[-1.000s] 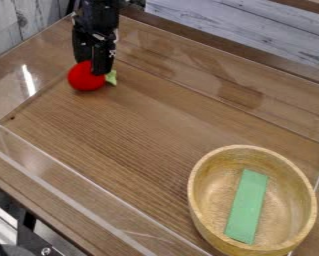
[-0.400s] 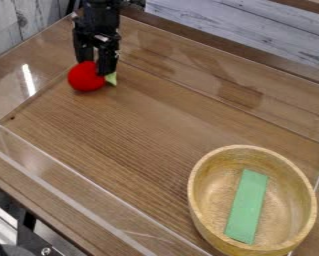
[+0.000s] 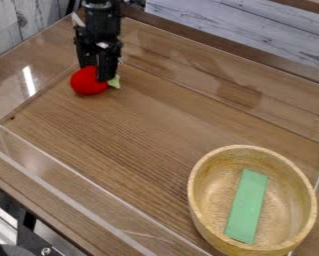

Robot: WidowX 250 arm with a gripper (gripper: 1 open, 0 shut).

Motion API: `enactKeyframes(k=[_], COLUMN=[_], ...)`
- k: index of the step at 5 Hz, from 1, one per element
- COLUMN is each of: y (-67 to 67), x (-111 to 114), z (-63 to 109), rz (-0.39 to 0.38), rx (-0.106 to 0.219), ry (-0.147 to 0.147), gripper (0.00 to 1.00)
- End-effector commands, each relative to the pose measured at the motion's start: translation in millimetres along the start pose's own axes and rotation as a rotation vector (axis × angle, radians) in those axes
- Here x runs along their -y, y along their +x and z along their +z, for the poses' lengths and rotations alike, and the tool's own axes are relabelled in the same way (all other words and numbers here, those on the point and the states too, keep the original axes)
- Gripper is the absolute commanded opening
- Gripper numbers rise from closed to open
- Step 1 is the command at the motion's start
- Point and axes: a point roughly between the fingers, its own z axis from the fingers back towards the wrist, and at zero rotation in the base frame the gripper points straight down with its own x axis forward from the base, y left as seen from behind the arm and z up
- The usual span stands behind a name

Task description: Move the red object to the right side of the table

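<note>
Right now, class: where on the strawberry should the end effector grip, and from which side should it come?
Grip the round red body of the strawberry across its widest part, coming straight down from above. It sits low on the table, so a side approach would likely scrape the wood, and the green cap looks too thin to hold. The end effector already hangs over it.

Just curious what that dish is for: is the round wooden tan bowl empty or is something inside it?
Not empty. A flat green strip lies inside the round wooden tan bowl, slanted across its bottom.
</note>
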Motion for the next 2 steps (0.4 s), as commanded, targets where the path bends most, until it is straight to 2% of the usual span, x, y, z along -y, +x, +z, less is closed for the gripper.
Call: enactKeyframes(k=[1,2], y=[-1.1,-2.7], x=[6.5,15.2], z=[48.8,73.4], rz=[0.004,0.004], rx=[0.104,0.15], ry=[0.015,-0.014], gripper=[0.0,0.0])
